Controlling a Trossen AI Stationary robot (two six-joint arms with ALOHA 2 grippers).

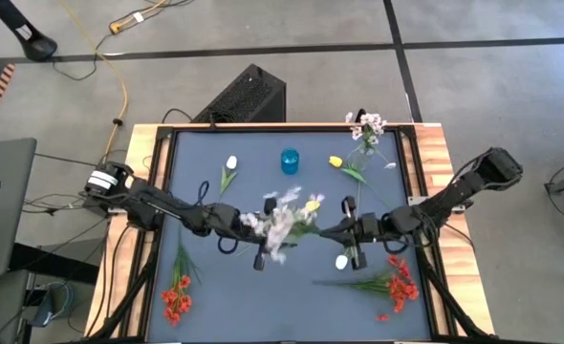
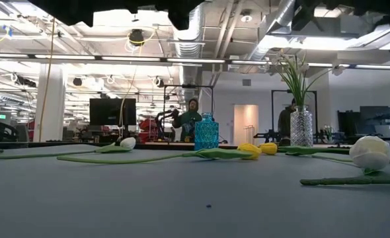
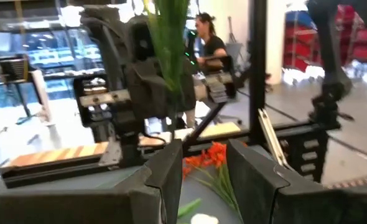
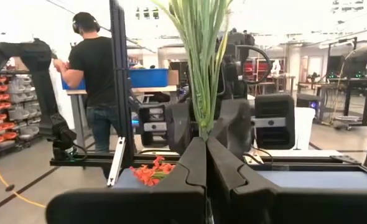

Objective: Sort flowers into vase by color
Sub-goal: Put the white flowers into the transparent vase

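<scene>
My right gripper [image 1: 332,230] [image 4: 206,142] is shut on a bunch of green stems [image 4: 202,81] above the middle of the table. The bunch's pale lilac-white blossoms [image 1: 280,225] show blurred in the high view. My left gripper [image 1: 251,231] [image 3: 205,152] faces it from the left with its fingers apart. Nothing shows between them, and the stems [image 3: 171,56] stand just beyond their tips. A blue vase [image 1: 290,161] [image 2: 206,132] stands at the far middle. A clear vase [image 2: 301,127] holding pale flowers [image 1: 366,127] stands at the far right. My right gripper pinches the bunch low on its stems [image 4: 202,132] between its two fingers. The fingers come about level from the table's right and lie across the stems. The stems rise upright above the fingers, clear of the table. Their blossoms are out of the wrist view.
On the table lie a white tulip [image 1: 228,170], yellow tulips [image 1: 337,162] [image 1: 313,204], another white tulip [image 1: 341,260] and red flowers at near left [image 1: 177,291] and near right [image 1: 395,285]. People stand in the room beyond.
</scene>
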